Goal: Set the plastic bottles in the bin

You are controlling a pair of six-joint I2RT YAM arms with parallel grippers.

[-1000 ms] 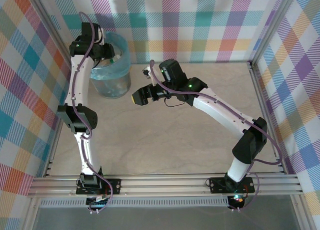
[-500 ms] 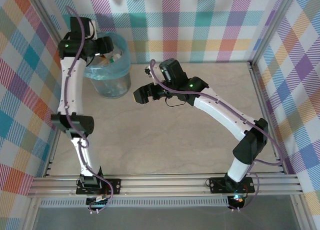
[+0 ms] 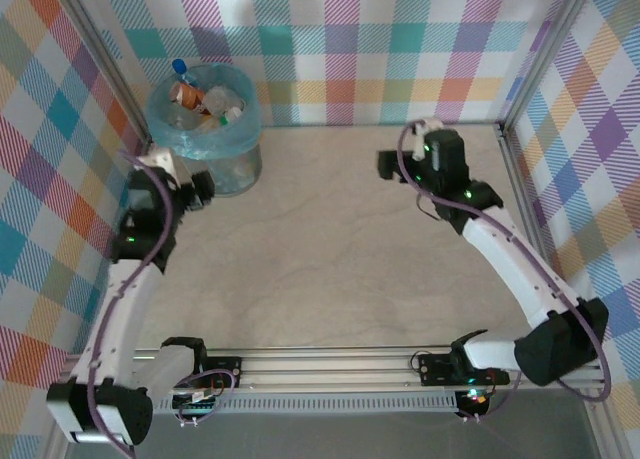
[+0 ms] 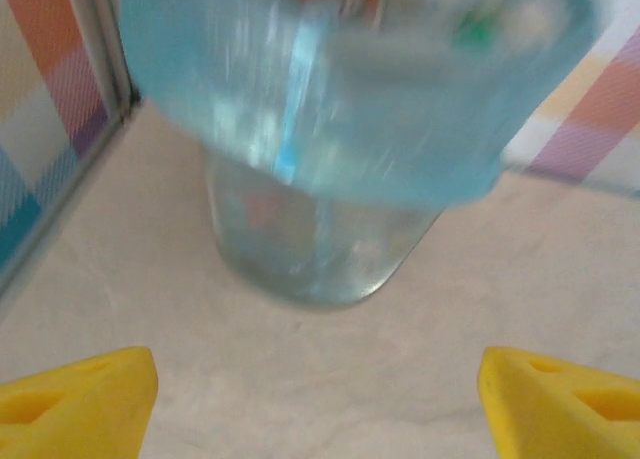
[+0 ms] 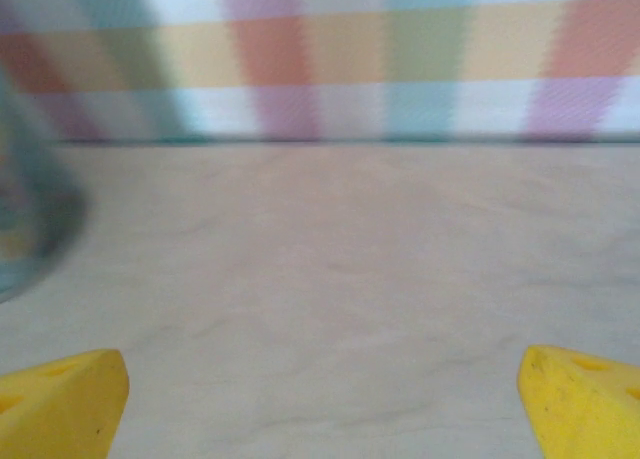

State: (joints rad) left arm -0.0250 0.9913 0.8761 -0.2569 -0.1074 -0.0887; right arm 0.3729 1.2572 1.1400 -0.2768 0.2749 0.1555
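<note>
Several plastic bottles [image 3: 205,101] lie piled inside the bin [image 3: 238,164], a round bin with a light-blue bag at the back left; blue, green and white caps and an orange label show. My left gripper [image 3: 199,188] hangs high just in front of the bin, open, with nothing between its yellow fingertips [image 4: 80,399]. In the left wrist view the bin [image 4: 320,159] looms close and blurred ahead of the left gripper [image 4: 318,407]. My right gripper [image 3: 386,164] is at the back right of the table, open and empty. The right gripper [image 5: 320,404] faces bare tabletop, with the bin [image 5: 25,219] at the left edge.
Checked walls and a metal frame [image 3: 520,169] close the table on the left, back and right. The beige tabletop [image 3: 330,249] lies between the two arms. The arm bases sit on the rail [image 3: 330,364] at the near edge.
The left arm has pulled back from over the bin to high in front of it, and its gripper has opened. The right arm has swung from beside the bin to the back right.
</note>
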